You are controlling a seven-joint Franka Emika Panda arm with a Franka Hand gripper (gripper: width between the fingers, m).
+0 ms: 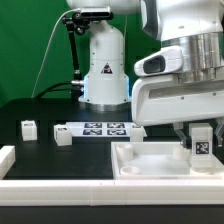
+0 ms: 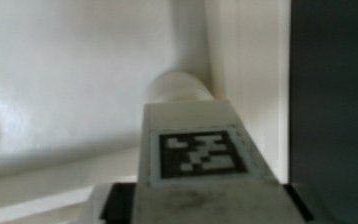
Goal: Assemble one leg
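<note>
You have the leg in the gripper on the exterior view's right. The two fingers are pressed against its sides, so they are clamped on it. The post stands upright with its black-and-white tag facing the camera. It sits over the right end of the large white tray-shaped piece, inside the raised rim. Whether its lower end touches the tray floor you cannot tell from here.

In the wrist view the leg fills the middle, tag toward the lens, with the gripper closed on it at its near end. Its far end points into a corner of the tray-shaped piece where two walls meet (the picture is soft, so contact is unclear). The dark table shows beyond the wall.

Farther toward the exterior view's left, the marker board lies flat on the table. Two other small white posts stand near it, well apart from the gripper.
</note>
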